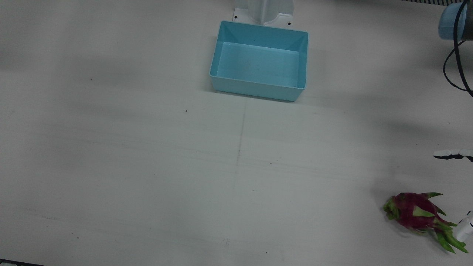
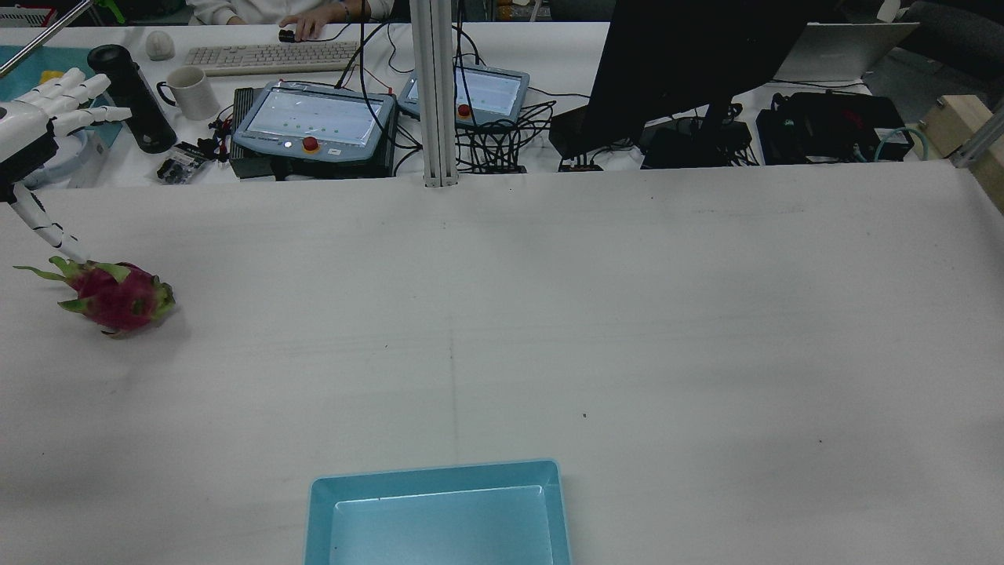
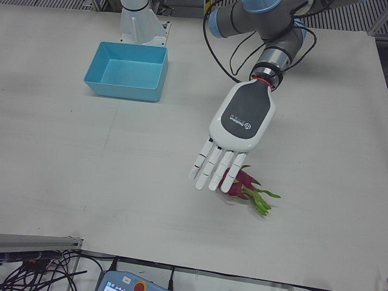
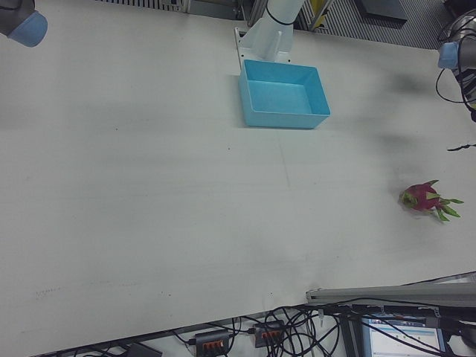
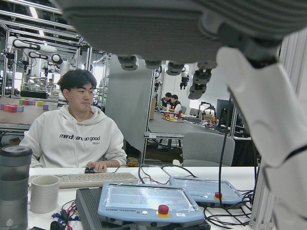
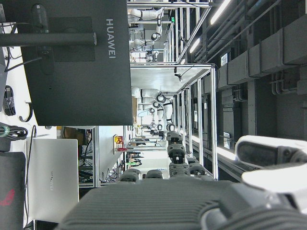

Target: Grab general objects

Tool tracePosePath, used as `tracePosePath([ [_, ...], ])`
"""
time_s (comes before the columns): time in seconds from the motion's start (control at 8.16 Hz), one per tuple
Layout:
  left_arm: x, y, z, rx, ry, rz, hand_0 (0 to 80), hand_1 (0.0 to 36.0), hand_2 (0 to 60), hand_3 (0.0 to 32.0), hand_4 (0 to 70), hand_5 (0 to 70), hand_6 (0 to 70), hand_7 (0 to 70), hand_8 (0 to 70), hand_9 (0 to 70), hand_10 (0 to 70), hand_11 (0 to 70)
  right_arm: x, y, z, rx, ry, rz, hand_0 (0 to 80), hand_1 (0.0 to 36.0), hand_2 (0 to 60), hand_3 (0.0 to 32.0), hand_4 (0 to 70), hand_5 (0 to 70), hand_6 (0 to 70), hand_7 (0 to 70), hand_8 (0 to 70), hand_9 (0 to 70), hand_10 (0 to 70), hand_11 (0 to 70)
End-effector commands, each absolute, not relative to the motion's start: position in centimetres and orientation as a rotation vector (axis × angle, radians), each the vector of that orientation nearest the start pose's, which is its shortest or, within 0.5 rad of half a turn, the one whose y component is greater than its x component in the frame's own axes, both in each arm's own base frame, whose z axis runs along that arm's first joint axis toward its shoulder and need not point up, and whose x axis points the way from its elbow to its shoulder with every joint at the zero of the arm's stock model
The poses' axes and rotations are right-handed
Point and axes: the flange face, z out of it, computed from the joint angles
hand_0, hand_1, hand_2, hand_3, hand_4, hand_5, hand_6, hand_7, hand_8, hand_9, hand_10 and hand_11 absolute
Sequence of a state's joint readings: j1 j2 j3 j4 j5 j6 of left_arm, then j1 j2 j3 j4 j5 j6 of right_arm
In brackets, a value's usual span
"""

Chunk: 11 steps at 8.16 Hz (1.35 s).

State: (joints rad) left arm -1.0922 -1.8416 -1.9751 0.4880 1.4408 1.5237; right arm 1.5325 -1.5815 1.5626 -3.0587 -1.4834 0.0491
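Dragon fruit (image 3: 242, 183) sits alone near the operators' edge of the table (image 1: 147, 166), far out toward the corner on the robot's left side. Left hand (image 3: 227, 145) is directly over it: palm down, fingers (image 3: 213, 168) spread and straight, holding nothing. In the rear view one digit reaches down to the fruit's leafy end; touching or just above it, I cannot tell.

Key relation: fruit lies below the fingertips, slightly toward the operators. Its long axis runs roughly along the operators' edge, leafy green tips pointing outward to the left side edge, rounded end toward table centre. My read: hand must drop and close across the short axis, around the magenta body, not the tips.

Fruit: magenta skin, green scales, oval, lying on its side. Scales look soft and the body could roll.

Blue bin (image 1: 258, 61) is empty, well apart, at the robot's edge by the centre pedestal.

Right hand (image 6: 192, 201) shows only in its own camera, pointed off the table; it is open, holding nothing.
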Motion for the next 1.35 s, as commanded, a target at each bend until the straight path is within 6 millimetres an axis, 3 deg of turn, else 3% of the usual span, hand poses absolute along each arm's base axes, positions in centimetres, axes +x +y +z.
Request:
tracePosePath([
  [0.0,13.3,-55.8,43.9,0.999,1.538,-0.94,50.8,16.9,3.5,0.0,1.5,9.9,0.0,4.5,0.0,0.0,1.0,3.6,12.3,-49.8,68.9,0.006,2.24,-2.101,0.0,0.0,0.0,0.0,0.0,0.0,0.0,0.0,0.0,0.0,0.0,0.0],
  [0.12,14.6,-56.1,44.8,0.975,1.524,-0.935,51.4,18.2,6.0,0.0,1.5,15.5,0.0,4.9,0.0,0.0,1.1,3.9,12.3,-49.9,68.8,0.006,2.241,-2.099,0.0,0.0,0.0,0.0,0.0,0.0,0.0,0.0,0.0,0.0,0.0,0.0],
  [0.61,14.9,-56.2,45.1,0.971,1.523,-0.934,52.0,18.1,3.8,0.0,1.5,12.6,0.0,4.6,0.0,0.0,1.1,3.9,12.3,-49.8,68.8,0.006,2.241,-2.099,0.0,0.0,0.0,0.0,0.0,0.0,0.0,0.0,0.0,0.0,0.0,0.0],
  [0.86,15.9,-57.5,48.8,0.971,1.499,-0.944,55.0,20.5,2.9,0.0,2.3,14.8,0.0,5.4,0.0,0.0,1.3,4.5,12.3,-49.9,68.8,0.006,2.241,-2.099,0.0,0.0,0.0,0.0,0.0,0.0,0.0,0.0,0.0,0.0,0.0,0.0],
  [0.98,17.2,-57.0,49.8,0.96,1.487,-0.943,54.3,20.1,3.1,0.0,1.9,14.0,0.0,5.1,0.0,0.0,1.2,4.2,12.3,-49.9,68.8,0.006,2.241,-2.099,0.0,0.0,0.0,0.0,0.0,0.0,0.0,0.0,0.0,0.0,0.0,0.0],
  [1.23,21.7,-56.6,53.3,0.936,1.475,-0.945,53.8,19.5,2.4,0.0,1.7,13.0,0.0,4.9,0.0,0.0,1.3,4.4,12.3,-49.9,68.8,0.008,2.24,-2.098,0.0,0.0,0.0,0.0,0.0,0.0,0.0,0.0,0.0,0.0,0.0,0.0],
])
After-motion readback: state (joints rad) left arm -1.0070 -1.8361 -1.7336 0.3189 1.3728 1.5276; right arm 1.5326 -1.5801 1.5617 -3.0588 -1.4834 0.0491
